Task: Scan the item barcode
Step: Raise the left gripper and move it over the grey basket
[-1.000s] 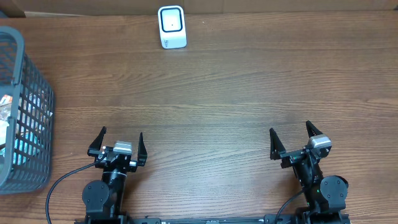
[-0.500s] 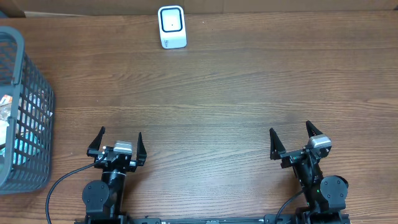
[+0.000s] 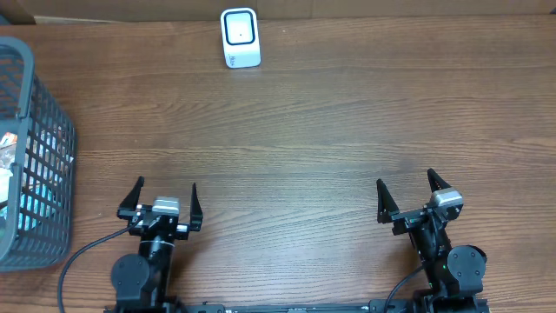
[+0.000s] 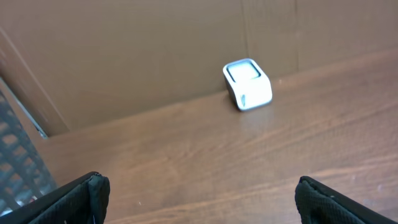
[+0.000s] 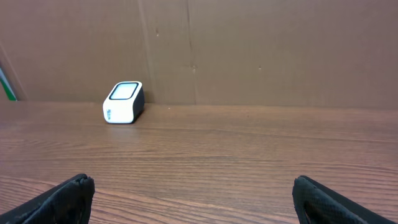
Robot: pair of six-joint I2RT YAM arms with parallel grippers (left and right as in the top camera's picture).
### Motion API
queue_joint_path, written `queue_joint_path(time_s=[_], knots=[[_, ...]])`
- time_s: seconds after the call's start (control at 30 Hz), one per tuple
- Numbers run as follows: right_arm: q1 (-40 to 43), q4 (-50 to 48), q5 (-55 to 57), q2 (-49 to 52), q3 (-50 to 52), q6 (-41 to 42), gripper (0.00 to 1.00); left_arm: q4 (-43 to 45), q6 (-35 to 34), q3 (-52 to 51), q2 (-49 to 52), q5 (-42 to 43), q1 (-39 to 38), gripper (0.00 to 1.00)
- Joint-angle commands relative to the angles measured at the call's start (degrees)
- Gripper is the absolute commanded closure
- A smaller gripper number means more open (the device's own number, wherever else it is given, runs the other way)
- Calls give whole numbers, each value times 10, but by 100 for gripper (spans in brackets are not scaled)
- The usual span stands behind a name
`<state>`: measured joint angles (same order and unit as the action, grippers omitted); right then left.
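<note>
- Black fingers of the left pincer (image 3: 166, 186) stand spread wide at the near edge of the worktop (image 3: 304, 130). They hold nothing, and the tips point toward the far side.
- Well apart to its right, also at the near edge, the right pincer (image 3: 406, 180) is likewise spread wide and holds nothing.
- Beyond the left pincer and off to its left, a grey plastic basket (image 3: 52, 174) with lattice walls sits at the worktop's left edge, partly cut off by the frame.
- Inside the basket lie packaged items (image 3: 7, 148). Light blue, white and a bit of red show over the rim and through the bars. They are too hidden to tell what they are or where a barcode sits.
- Farthest off, a white barcode scanner (image 3: 241, 37) with a pale, dark-framed window stands by itself at the far edge, left of centre, well apart from both pincers and from the basket.
- Both wrist views show the scanner just in front of a brown cardboard wall (image 5: 249, 43) that runs along the far side.
</note>
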<state>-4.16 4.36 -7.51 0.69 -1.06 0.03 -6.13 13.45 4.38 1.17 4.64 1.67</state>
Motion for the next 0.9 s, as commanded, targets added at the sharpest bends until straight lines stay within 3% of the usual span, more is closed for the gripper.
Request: queue_joint_path(time_s=[0.0,0.33,0.67,0.87], knots=[[-3,-2,-2,-5,6,3,0,-12,-20,70,25,-2,-2,0],[-3,-2,-2,-5,6,3,0,-78,-78,257,217,13,-2,0],[-3,-2,-2,-5,6,3,0,-391,-99,640,515,61,-2,0],[-3,-2,-2,-5,6,3,0,-574,-99,867,667,157,-2,0]])
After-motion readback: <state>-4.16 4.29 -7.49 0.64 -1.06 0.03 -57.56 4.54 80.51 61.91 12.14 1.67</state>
